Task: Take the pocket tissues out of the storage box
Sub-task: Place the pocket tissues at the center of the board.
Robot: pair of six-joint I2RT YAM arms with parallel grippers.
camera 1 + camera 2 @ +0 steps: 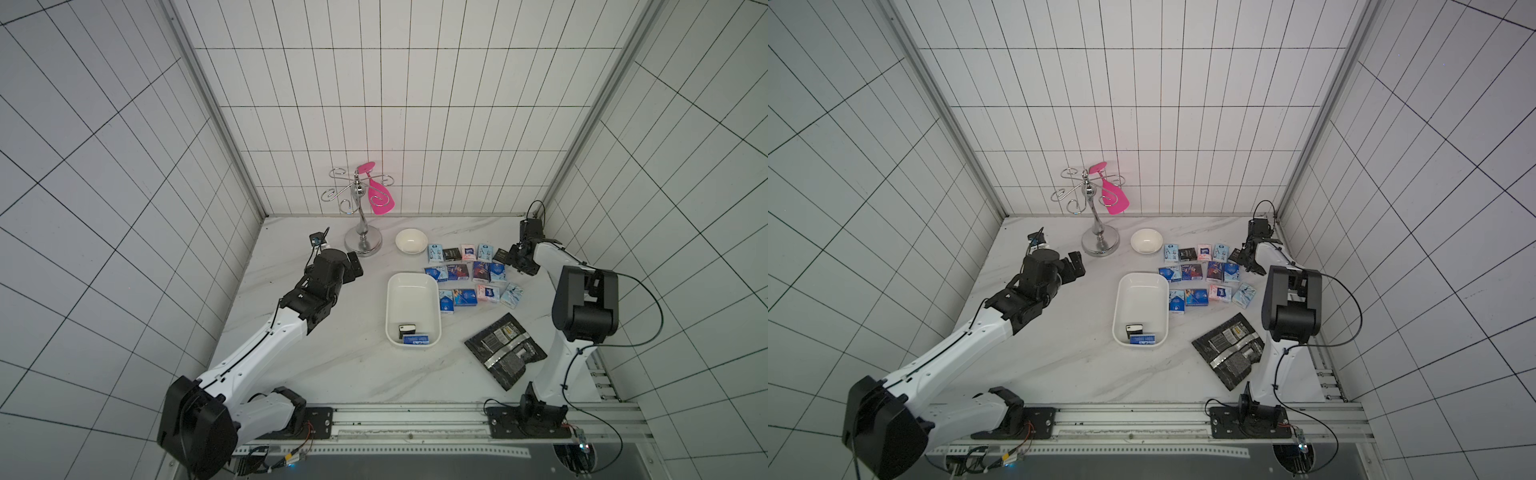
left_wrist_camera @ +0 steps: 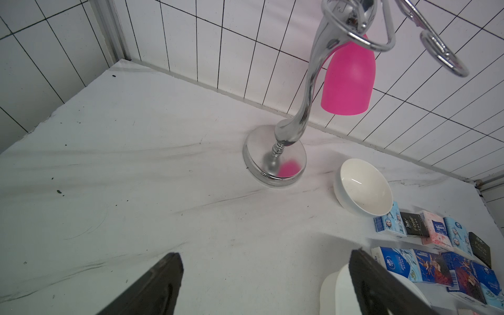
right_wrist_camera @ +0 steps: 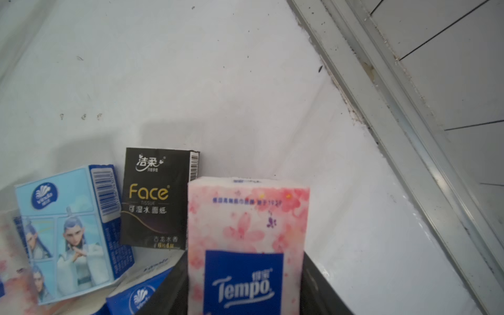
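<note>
The white storage box (image 1: 413,291) (image 1: 1142,291) lies mid-table with a black packet (image 1: 407,330) and a blue packet (image 1: 417,340) at its near end. Several pocket tissues (image 1: 469,272) (image 1: 1204,272) (image 2: 436,245) lie in rows on the table to its right. At the far right end of those rows, my right gripper (image 1: 515,262) (image 3: 242,259) is shut on a pink flowered packet (image 3: 245,218), held low beside a black packet (image 3: 156,196) and a light blue one (image 3: 68,231). My left gripper (image 1: 355,266) (image 2: 266,272) hangs open and empty, left of the box.
A chrome stand (image 1: 363,243) (image 2: 275,163) with a pink cup (image 1: 379,197) (image 2: 347,79) rises at the back. A round white bowl (image 1: 411,240) (image 2: 362,188) sits beside it. Black-and-silver foil pouches (image 1: 505,349) lie near the right arm's base. The side wall rail (image 3: 395,131) runs close to the right gripper.
</note>
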